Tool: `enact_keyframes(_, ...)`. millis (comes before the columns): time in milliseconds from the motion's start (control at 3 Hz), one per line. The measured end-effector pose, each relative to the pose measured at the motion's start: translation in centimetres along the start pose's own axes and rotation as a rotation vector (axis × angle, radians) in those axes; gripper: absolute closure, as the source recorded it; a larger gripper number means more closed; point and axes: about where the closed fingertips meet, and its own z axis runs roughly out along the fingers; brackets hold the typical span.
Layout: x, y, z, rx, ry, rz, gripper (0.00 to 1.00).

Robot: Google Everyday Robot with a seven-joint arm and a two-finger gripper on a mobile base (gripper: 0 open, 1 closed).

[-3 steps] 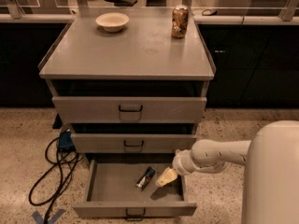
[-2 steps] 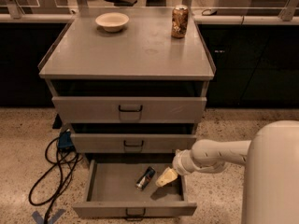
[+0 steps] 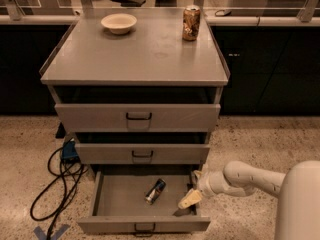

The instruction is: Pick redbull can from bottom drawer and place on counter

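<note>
The redbull can (image 3: 155, 191), slim and blue-and-silver, lies on its side in the open bottom drawer (image 3: 115, 199), near its middle. My gripper (image 3: 189, 200) hangs over the drawer's right side, a short way right of the can and apart from it, with pale fingertips pointing down-left. The white arm (image 3: 245, 180) reaches in from the right. The counter (image 3: 135, 54) is the grey cabinet top above the drawers.
A white bowl (image 3: 118, 22) and a wider brown-gold can (image 3: 191, 22) stand at the back of the counter. Two shallower drawers (image 3: 137, 118) sit above, slightly pulled out. Black cables (image 3: 55, 184) lie on the floor to the left. A pale ledge with glass panels runs behind.
</note>
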Motion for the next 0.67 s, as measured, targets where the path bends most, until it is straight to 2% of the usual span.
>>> enact_keyframes(333,5.3,-0.1,4.5,-0.140,0.020,0.079,0.00)
enact_keyframes(667,7.5,0.5,6.3,-0.206,0.011,0.104,0.00)
